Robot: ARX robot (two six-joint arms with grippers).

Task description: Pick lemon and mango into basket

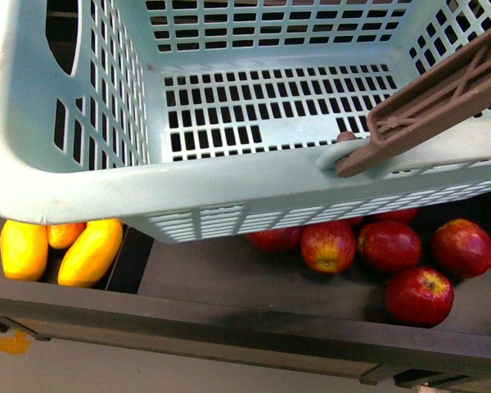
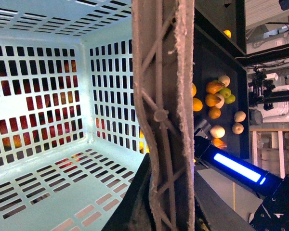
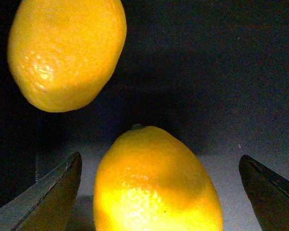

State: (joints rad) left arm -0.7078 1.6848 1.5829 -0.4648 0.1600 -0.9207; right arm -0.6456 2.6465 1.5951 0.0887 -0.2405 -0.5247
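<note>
Closest to your front camera was the near wall of the basket [image 1: 229,184], hanging tilted above the dark shelf [image 1: 221,282] and filling most of the view. Its grey-brown handle [image 1: 430,98] crossed the right corner. In your left wrist view that handle ran straight up the middle. The left gripper [image 2: 167,209] was clamped on it, with dark fingers [image 2: 132,202] pressed to either side.

Below the basket, in the shelf's left compartment, you had the mango [image 1: 90,252], long and orange-yellow. It lay near a paler yellow fruit [image 1: 23,250], and a smaller orange fruit [image 1: 65,234] sat between them, half hidden by the basket. Red apples [image 1: 389,246] lay in the compartment to the right.

Your right gripper [image 3: 161,195] stood wide open and held nothing. The lemon [image 3: 154,183] sat between its two fingers with a gap on each side, wider on one side than the other. A second yellow fruit [image 3: 67,53] lay just beyond it against a dark wall. Your left wrist view also caught the right arm [image 2: 236,168], its blue strip lit, outside the basket. You could not tell from the front view which compartment the lemon lay in.
</note>
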